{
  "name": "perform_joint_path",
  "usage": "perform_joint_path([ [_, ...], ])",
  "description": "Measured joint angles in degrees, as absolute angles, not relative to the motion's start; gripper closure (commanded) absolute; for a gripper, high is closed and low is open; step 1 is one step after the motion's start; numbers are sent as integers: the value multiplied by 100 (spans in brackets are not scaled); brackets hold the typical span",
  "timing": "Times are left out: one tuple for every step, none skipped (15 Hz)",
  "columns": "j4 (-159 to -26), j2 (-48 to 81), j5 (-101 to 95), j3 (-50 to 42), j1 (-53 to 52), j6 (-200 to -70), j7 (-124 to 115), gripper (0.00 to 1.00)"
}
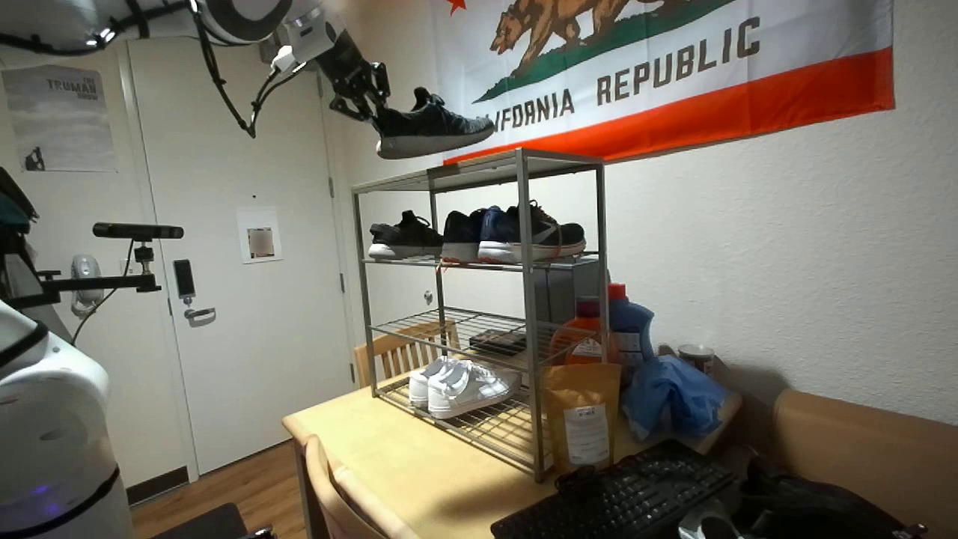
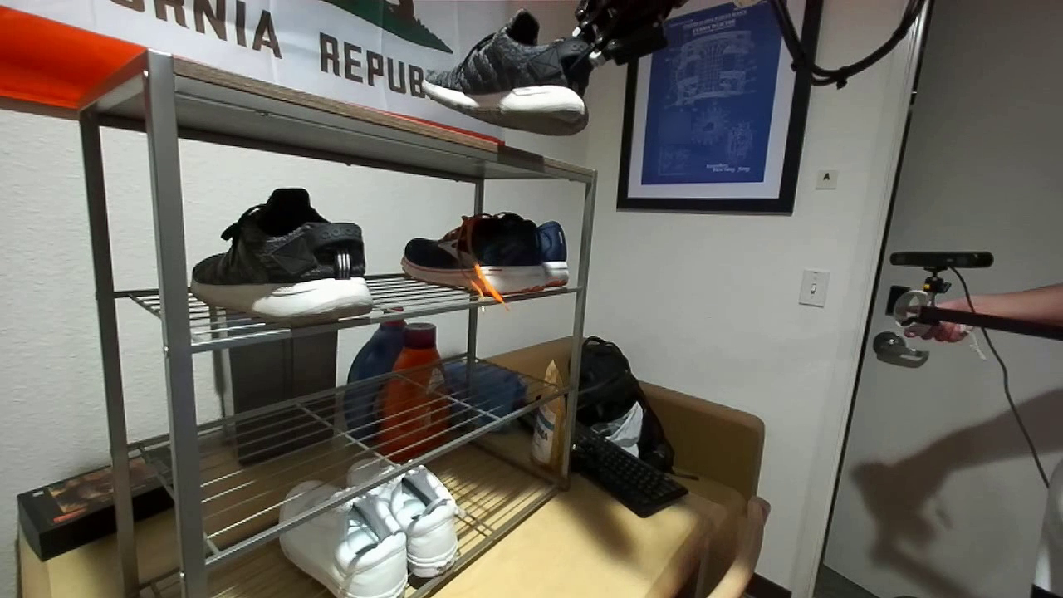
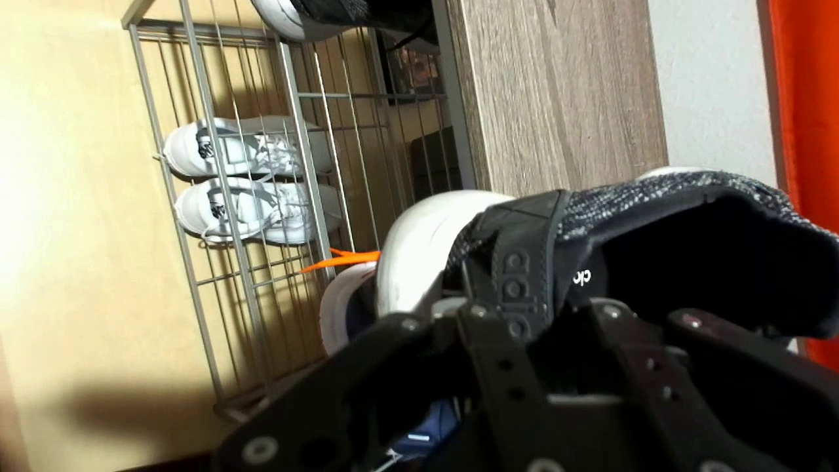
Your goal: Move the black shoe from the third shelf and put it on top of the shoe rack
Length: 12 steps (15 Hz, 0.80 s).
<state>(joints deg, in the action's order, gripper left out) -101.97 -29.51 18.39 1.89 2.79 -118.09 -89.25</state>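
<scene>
My gripper is shut on the heel of a black shoe with a pale sole. It holds the shoe in the air, slightly tilted, at the height just above the shoe rack. In an exterior view the shoe shows near one end of the rack top, toe toward the wall. In the wrist view the fingers sit on the heel of the shoe, and the wooden rack top lies beyond. A similar black shoe and bluish dark shoes stand on the third shelf.
White shoes stand on the bottom tier. Bottles, a yellow pouch and a keyboard are around the rack on the table. A flag hangs on the wall behind the rack top.
</scene>
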Motion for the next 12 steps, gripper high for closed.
perform_joint_path([
  [-10032,-2804,1792,190,286,-11722,-8935,94],
  [-9863,-2657,1738,191,294,-11626,-8943,94],
  [-9694,-2515,1672,196,299,-11526,-8957,94],
  [-9526,-2377,1591,206,302,-11429,-8991,94],
  [-9354,-2241,1511,218,302,-11333,-9037,94],
  [-9190,-2114,1429,229,302,-11243,-9059,94],
  [-9025,-1991,1352,238,302,-11150,-9080,94],
  [-8868,-1881,1282,245,302,-11061,-9118,94],
  [-8719,-1776,1217,247,302,-10977,-9150,94],
  [-8571,-1677,1163,247,302,-10891,-9160,94],
  [-8436,-1586,1135,247,302,-10819,-9162,94],
  [-8306,-1498,1124,245,302,-10747,-9162,94],
])
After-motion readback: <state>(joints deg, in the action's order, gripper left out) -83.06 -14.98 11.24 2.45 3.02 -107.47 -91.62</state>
